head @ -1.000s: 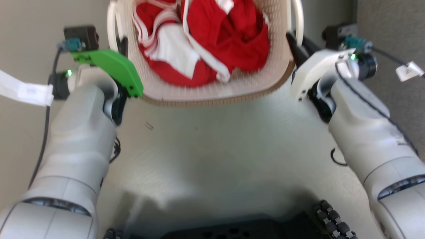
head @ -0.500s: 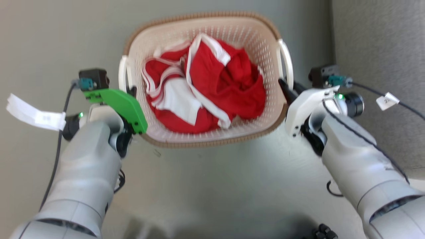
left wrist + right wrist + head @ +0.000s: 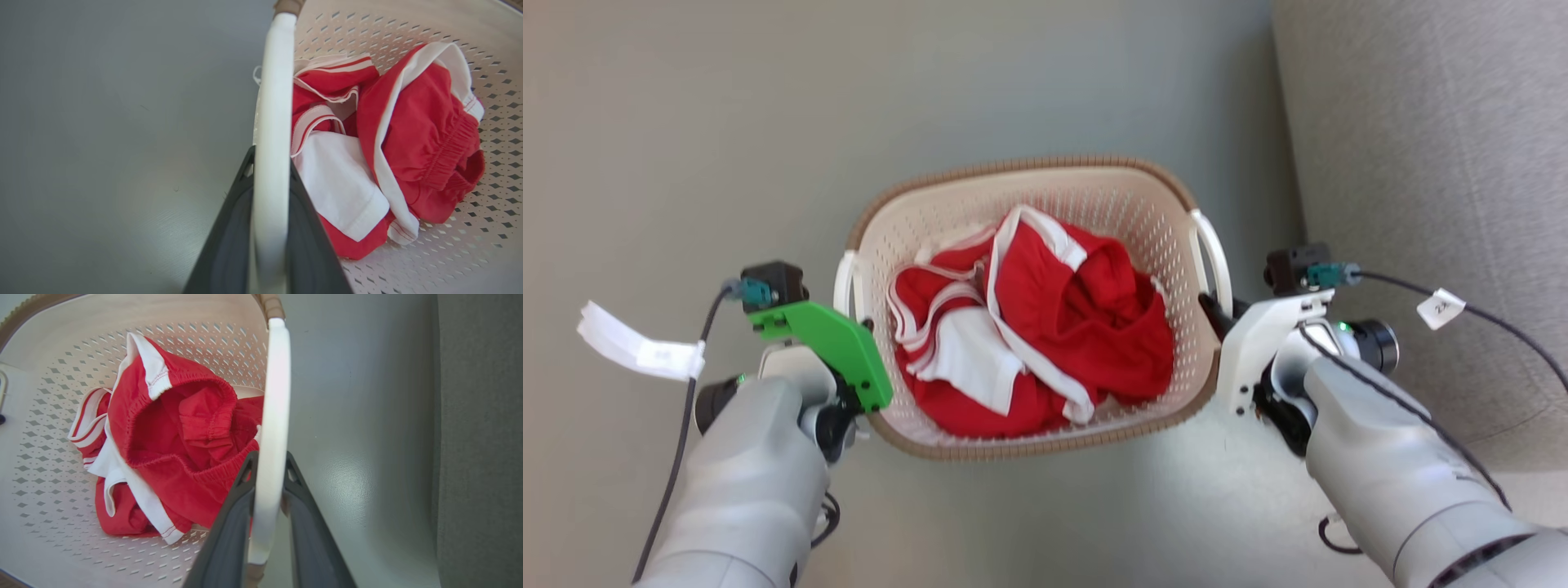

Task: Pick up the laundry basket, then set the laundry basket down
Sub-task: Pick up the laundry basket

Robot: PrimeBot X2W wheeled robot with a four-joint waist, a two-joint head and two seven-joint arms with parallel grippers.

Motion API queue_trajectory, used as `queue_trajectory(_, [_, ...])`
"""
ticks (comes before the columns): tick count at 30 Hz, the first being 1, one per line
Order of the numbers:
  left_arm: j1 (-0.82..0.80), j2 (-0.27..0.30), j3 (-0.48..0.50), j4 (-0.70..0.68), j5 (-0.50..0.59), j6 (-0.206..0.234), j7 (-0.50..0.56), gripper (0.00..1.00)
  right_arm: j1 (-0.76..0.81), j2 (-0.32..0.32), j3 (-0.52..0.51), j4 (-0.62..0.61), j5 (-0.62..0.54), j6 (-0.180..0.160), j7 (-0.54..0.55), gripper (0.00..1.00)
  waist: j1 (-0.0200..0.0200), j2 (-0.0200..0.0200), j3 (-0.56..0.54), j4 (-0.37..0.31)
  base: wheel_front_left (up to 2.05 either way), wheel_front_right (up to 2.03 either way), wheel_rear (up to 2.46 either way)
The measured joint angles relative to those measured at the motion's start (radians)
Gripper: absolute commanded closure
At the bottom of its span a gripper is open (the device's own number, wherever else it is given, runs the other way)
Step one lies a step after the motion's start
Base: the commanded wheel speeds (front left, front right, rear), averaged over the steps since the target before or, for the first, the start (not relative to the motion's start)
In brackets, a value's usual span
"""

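Observation:
The laundry basket, cream perforated plastic with a brown rim band, hangs between my two arms over the grey floor. Red and white clothes lie bunched inside it. My left gripper is shut on the basket's left white loop handle. In the left wrist view the handle runs between my dark fingers. My right gripper is shut on the right loop handle. The right wrist view shows that handle pinched between the fingers.
A grey fabric-textured surface fills the right side, close to my right arm. Cables with white tags trail from both wrists. Smooth grey floor spreads to the left and beyond the basket.
The head camera has tilted, so the basket and both grippers sit lower in the picture and the robot's base has dropped out of it. Both grippers have kept their hold on the handles.

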Motion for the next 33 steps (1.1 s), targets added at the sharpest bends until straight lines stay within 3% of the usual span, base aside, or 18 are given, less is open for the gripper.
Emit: queue_trajectory(33, [0.194,0.004,-0.019,0.039,-0.092,0.002,0.145,1.00,0.215,-0.004,0.136,-0.059,0.187,-0.001,0.225,1.00,0.0000,0.0000,-0.406,-0.026,0.00,0.00,0.00])
